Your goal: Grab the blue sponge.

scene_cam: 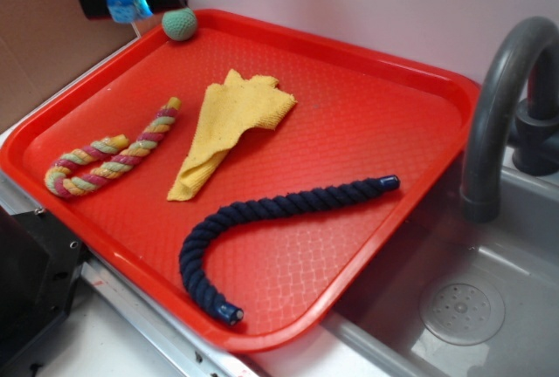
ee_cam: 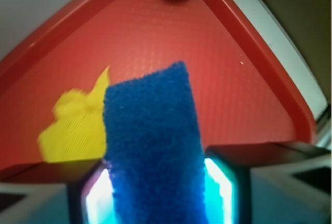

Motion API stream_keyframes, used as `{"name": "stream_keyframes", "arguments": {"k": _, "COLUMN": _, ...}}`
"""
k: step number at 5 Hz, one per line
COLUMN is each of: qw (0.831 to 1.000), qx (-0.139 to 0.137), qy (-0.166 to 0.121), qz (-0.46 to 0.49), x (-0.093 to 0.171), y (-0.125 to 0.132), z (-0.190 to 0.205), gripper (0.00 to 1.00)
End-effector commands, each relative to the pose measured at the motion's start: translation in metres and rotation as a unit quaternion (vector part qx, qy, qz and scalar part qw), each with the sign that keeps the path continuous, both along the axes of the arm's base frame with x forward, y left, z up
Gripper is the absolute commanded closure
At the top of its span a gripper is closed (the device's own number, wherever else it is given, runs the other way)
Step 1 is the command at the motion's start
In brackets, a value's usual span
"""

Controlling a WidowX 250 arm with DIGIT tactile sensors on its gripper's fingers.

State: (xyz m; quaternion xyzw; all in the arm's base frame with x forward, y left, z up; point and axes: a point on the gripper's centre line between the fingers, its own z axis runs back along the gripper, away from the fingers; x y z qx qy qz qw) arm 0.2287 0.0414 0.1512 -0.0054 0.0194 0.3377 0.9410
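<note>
Beside a grey sink [scene_cam: 489,307] and its dark curved faucet [scene_cam: 502,106], a red plastic tray [scene_cam: 367,124] covers most of the surface, carrying, from largest to smallest, a long navy rope [scene_cam: 262,215] curled across the near half, a crumpled yellow cloth [scene_cam: 229,124] at centre, a striped pastel rope toy [scene_cam: 109,157] bent into a hook on the left, and a green knitted ball [scene_cam: 180,23] against the far rim. Above the tray's far left corner hangs the WidowX gripper [scene_cam: 129,2], its fingers [ee_cam: 220,182] clamped on the blue sponge [ee_cam: 153,151], which the wrist view shows standing up between the two lit pads, clear of the tray floor and well apart from the ball. The grab appears essentially made; doing it well from here likely means keeping the squeeze steady and firm enough that the soft foam cannot slip, and raising it straight up rather than swinging, since the sponge juts far past the pads and could pivot or work loose.
</note>
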Motion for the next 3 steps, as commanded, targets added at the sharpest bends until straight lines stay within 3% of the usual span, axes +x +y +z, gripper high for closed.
{"name": "stream_keyframes", "arguments": {"k": 1, "qw": 0.997, "qx": -0.01, "qy": -0.076, "qz": -0.026, "x": -0.08, "y": -0.028, "z": 0.084, "gripper": 1.0}}
{"name": "stream_keyframes", "arguments": {"k": 2, "qw": 0.998, "qx": -0.003, "qy": -0.068, "qz": 0.019, "x": -0.091, "y": -0.044, "z": 0.079, "gripper": 1.0}}
{"name": "stream_keyframes", "arguments": {"k": 3, "qw": 0.999, "qx": 0.007, "qy": -0.052, "qz": 0.006, "x": -0.091, "y": -0.047, "z": 0.076, "gripper": 1.0}}
